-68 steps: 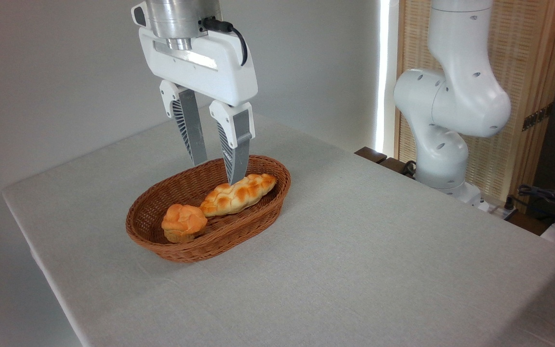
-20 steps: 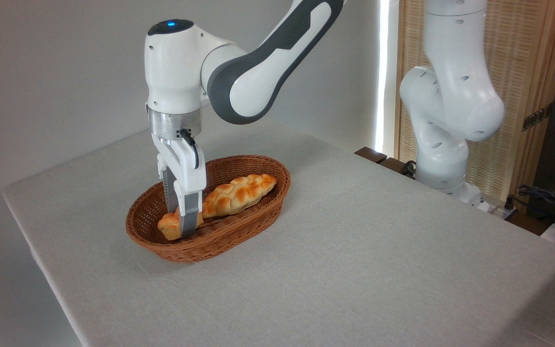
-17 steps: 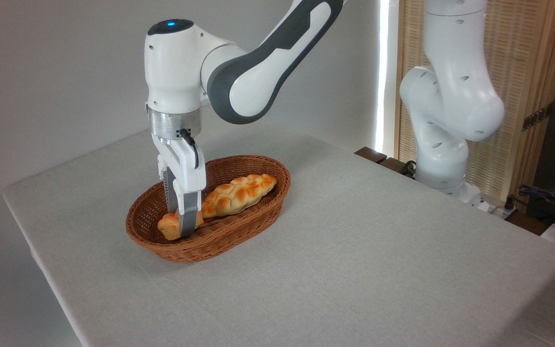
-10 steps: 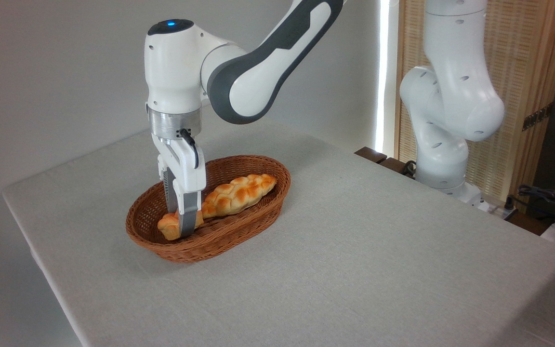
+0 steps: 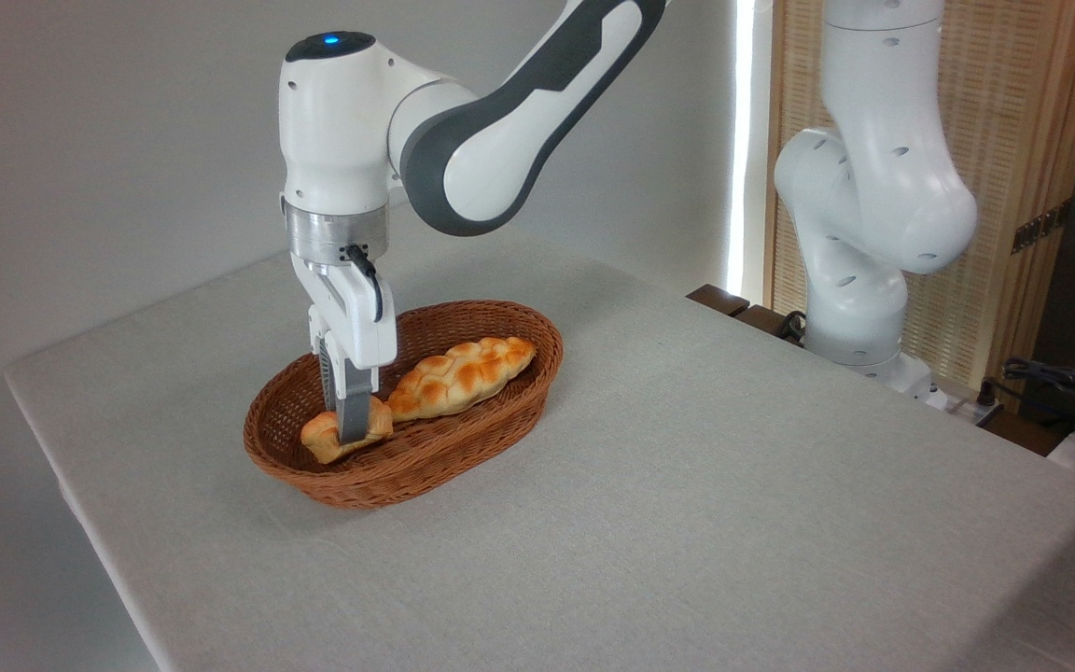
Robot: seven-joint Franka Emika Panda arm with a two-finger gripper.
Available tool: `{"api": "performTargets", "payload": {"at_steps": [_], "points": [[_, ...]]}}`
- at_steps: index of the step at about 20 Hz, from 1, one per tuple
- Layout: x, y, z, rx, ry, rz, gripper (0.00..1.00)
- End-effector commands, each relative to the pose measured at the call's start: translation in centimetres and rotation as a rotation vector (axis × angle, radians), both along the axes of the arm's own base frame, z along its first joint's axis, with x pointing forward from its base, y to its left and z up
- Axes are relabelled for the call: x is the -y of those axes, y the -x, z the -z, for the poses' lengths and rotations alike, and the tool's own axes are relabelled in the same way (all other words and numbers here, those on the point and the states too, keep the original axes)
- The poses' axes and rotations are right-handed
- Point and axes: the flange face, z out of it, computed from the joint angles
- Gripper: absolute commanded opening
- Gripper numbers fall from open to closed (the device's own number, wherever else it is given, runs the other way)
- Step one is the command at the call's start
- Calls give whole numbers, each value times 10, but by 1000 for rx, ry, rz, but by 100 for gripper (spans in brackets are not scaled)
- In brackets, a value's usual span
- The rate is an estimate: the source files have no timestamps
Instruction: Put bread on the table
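Orange-golden and knobbly, the bun sits pinched between the narrowly set fingers of the gripper, squeezed flatter than it looked moments ago. Since half a second back the gripper has risen slightly, but the bun has not clearly come up with it yet; it remains inside the wicker basket, beside the braided loaf. The grasp seems to have taken; lifting clear of the rim and carrying over to the bare table remains.
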Motion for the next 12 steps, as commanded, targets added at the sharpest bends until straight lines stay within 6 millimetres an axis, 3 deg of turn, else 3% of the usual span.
{"api": "performTargets", "payload": {"at_steps": [1, 4, 8, 10, 12], "points": [[-8, 4, -33, -64, 17, -31, 16], [-29, -7, -72, -114, 62, -91, 16], [-102, -11, -136, -148, 61, -170, 19], [-118, -11, -141, -144, 55, -144, 20], [-149, -15, -129, -154, 13, -154, 20]]}}
